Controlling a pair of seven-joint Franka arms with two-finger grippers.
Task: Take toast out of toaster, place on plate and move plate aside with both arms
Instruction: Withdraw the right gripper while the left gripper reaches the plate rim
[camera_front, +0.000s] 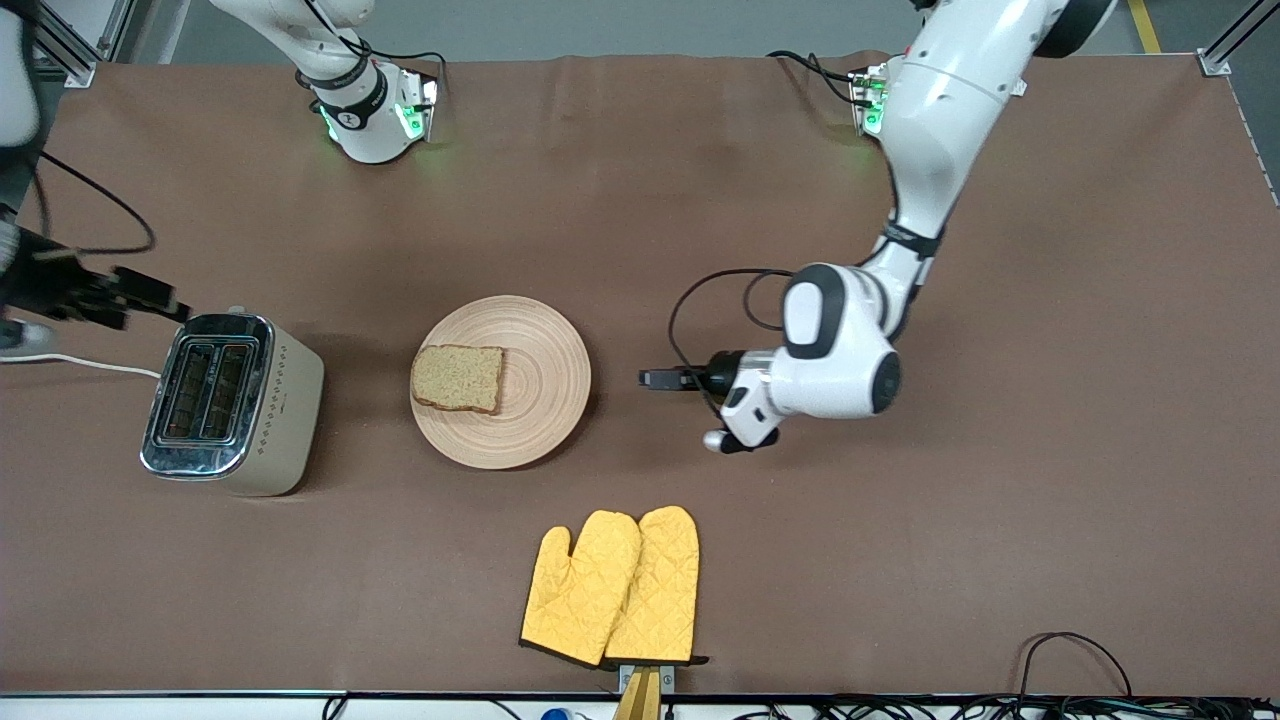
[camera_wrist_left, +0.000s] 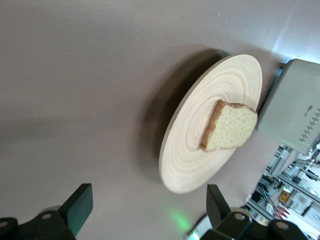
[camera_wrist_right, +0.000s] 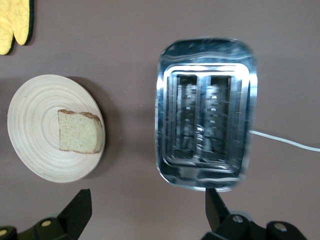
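Toast (camera_front: 458, 377) lies on the plate (camera_front: 545, 385) beside a toaster (camera_front: 232, 403). Left tool (camera_front: 655, 378), fingers apart and empty, sits beside the plate; right tool (camera_front: 140, 293), also spread, hangs over the toaster.

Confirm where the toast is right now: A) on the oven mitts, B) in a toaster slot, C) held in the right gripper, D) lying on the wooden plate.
D: the toast lies flat on the plate, toward its toaster-side edge, while both toaster slots look empty and neither gripper holds anything.
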